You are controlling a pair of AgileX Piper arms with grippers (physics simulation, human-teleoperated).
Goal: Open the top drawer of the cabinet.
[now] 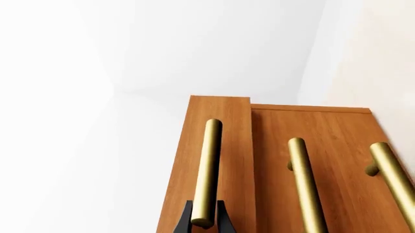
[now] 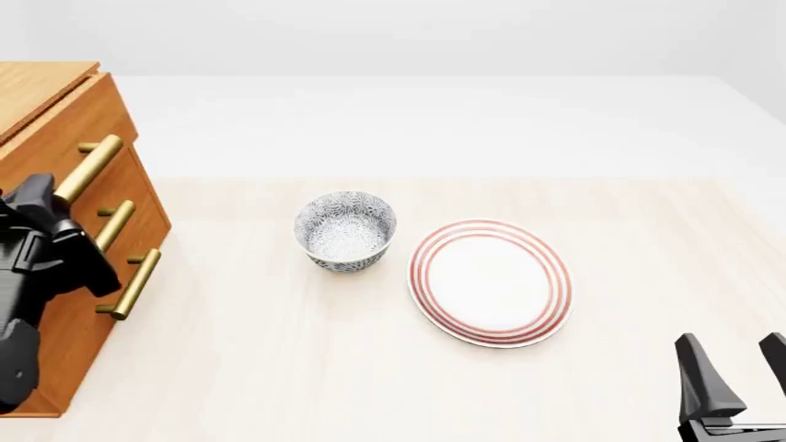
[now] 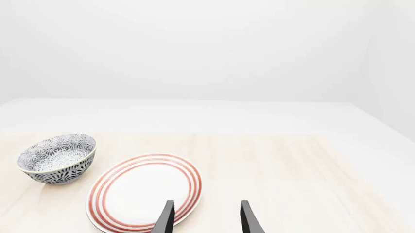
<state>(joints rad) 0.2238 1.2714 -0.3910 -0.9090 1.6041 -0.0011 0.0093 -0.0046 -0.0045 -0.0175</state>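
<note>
The orange-brown cabinet (image 2: 40, 87) stands at the table's left edge, its three drawer fronts facing right. In the left wrist view the top drawer (image 1: 228, 127) sticks out a little past the two lower fronts (image 1: 327, 141). My left gripper (image 1: 204, 221) is shut on the top drawer's brass handle (image 1: 209, 165) near one end, a black finger on each side. From the front, the left gripper (image 2: 47, 198) sits at the near end of that handle (image 2: 88, 168). My right gripper (image 2: 737, 368) is open and holds nothing, low at the near right.
A blue-patterned bowl (image 2: 345, 230) stands mid-table, with a white plate with red rings (image 2: 491, 281) to its right. Both lie ahead of the right gripper (image 3: 205, 218), the bowl (image 3: 57, 158) farther off than the plate (image 3: 144, 191). Two lower brass handles (image 2: 132, 284) project from the cabinet.
</note>
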